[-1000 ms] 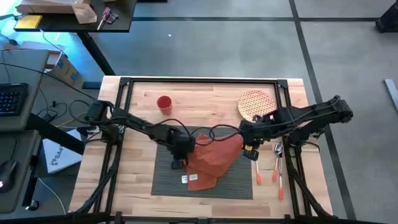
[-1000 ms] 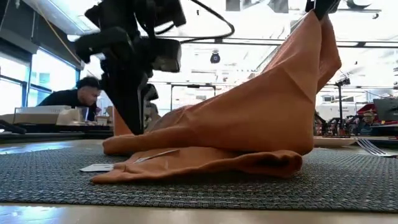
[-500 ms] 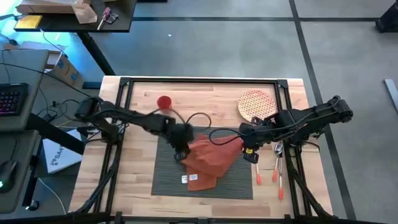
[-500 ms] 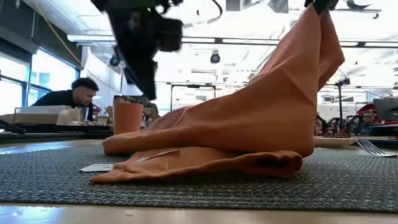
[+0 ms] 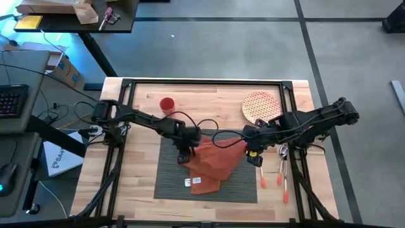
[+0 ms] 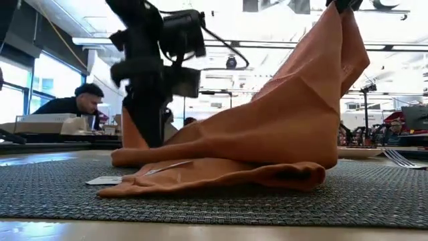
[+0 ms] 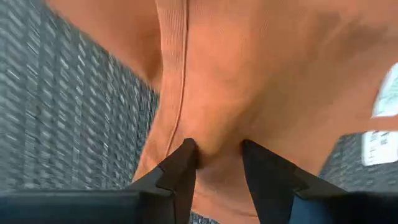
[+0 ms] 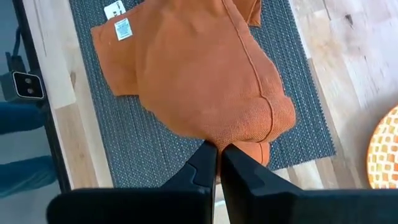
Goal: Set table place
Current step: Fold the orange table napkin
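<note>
High view: one placemat mid-tabletop, one napkin on it between both jaws; one plate, one red cup.

Low view: napkin's far corner hangs lifted.

Left wrist: left gripper jaws spread, straddling a napkin fold.

Right wrist: right gripper jaws pinching napkin corner.

Risk: opposing pulls could drag the placemat askew.

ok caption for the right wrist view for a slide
Right gripper pinching a corner of the orange napkin, lifting it above the grey placemat.
</note>
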You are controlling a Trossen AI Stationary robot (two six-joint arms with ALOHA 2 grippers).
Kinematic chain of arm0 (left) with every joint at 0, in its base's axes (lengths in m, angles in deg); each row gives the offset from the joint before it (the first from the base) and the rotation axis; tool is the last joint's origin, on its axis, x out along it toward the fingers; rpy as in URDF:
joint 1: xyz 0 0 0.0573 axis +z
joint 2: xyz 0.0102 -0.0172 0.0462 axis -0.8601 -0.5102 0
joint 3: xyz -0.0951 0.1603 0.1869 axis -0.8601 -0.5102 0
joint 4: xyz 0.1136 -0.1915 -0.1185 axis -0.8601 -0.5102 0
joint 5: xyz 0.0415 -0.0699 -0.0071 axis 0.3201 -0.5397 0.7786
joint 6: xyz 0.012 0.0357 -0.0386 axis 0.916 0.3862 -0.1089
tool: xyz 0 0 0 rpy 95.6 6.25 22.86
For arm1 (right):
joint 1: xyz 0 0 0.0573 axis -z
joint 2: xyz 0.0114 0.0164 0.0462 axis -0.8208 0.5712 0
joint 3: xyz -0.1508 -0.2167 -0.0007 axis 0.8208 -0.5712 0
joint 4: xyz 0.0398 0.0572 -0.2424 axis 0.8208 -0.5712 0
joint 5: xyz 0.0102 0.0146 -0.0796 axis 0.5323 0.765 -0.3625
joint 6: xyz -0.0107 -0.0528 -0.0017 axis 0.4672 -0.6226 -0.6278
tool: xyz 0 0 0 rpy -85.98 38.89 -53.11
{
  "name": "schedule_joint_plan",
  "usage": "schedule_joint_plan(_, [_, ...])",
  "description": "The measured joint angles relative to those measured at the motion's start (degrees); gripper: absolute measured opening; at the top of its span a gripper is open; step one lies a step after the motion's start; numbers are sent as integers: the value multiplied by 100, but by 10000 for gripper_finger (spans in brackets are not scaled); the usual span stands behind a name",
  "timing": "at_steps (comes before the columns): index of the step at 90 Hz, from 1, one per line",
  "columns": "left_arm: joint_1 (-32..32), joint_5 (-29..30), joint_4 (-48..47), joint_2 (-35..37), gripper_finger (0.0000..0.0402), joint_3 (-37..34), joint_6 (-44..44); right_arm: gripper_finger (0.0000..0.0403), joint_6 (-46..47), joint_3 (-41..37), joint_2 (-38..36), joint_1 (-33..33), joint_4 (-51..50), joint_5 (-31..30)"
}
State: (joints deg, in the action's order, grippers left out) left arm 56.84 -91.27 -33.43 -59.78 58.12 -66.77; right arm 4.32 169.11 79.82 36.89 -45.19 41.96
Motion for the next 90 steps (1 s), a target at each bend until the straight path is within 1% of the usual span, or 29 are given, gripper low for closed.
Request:
schedule_joint_plan(6, [-91, 21, -21, 6, 35, 2, -61, 0, 13, 0, 2, -14, 0, 10])
schedule_joint_plan(9, [-154, 23, -28, 32, 19, 1, -69, 0, 19, 0, 2, -36, 0, 11])
schedule_joint_plan(14, [-278, 110, -165, 128, 9, 48, -81, 0, 132, 0, 2, -70, 0, 39])
schedule_joint_plan(19, [-421, 229, -577, 322, 3, 227, -9, 0, 273, 0, -8, -111, 2, 301])
schedule_joint_plan(25, [-623, 284, -1127, 645, 1, 509, 130, 0, 418, 0, -31, -219, 92, 913])
schedule_joint_plan(30, [-817, 276, -1663, 935, 0, 766, 269, 0, 532, 0, -54, -348, 299, 1587])
schedule_joint_plan(35, [-990, 126, -2182, 1236, 0, 1060, 411, 0, 688, 0, -71, -452, 646, 2408])
schedule_joint_plan(43, [-1155, -225, -2820, 1777, 0, 1594, 474, 0, 1067, 0, -106, -553, 1486, 3904])
schedule_joint_plan(46, [-1160, -316, -2967, 1964, 0, 1772, 474, 0, 1129, 0, -146, -562, 1783, 4210])
schedule_joint_plan(49, [-1120, -293, -3017, 2128, 0, 1936, 450, 0, 1125, 0, -186, -554, 1943, 4296])
schedule_joint_plan(52, [-1079, 1, -2951, 2309, 0, 2043, 362, 0, 1001, 2, -249, -467, 1915, 4182])
schedule_joint_plan(56, [-1000, 672, -2870, 2515, 0, 2135, 231, 0, 745, 3, -306, -292, 1643, 3773])
schedule_joint_plan(60, [-823, 1287, -2826, 2692, 0, 2160, 234, 0, 459, 8, -335, -24, 1183, 3139])
schedule_joint_plan(65, [-523, 1786, -2828, 2775, 0, 2144, 349, 0, 184, 3, -325, 362, 464, 2214])
schedule_joint_plan(69, [-250, 2071, -2837, 2776, 0, 2060, 428, 0, -19, -30, -272, 731, -14, 1549])
schedule_joint_plan(74, [75, 2364, -2776, 2681, 0, 1862, 434, 0, -237, -167, -251, 1276, -296, 1009])
schedule_joint_plan(78, [354, 2532, -2568, 2590, 0, 1660, 429, 0, -393, -367, -249, 1721, -323, 740])
schedule_joint_plan(85, [748, 2727, -2178, 2392, 0, 1324, 413, 0, -592, -859, -239, 2473, -99, 465])
schedule_joint_plan(90, [972, 3035, -1985, 2184, 0, 1113, 358, 0, -638, -1236, -233, 2925, 150, 153])
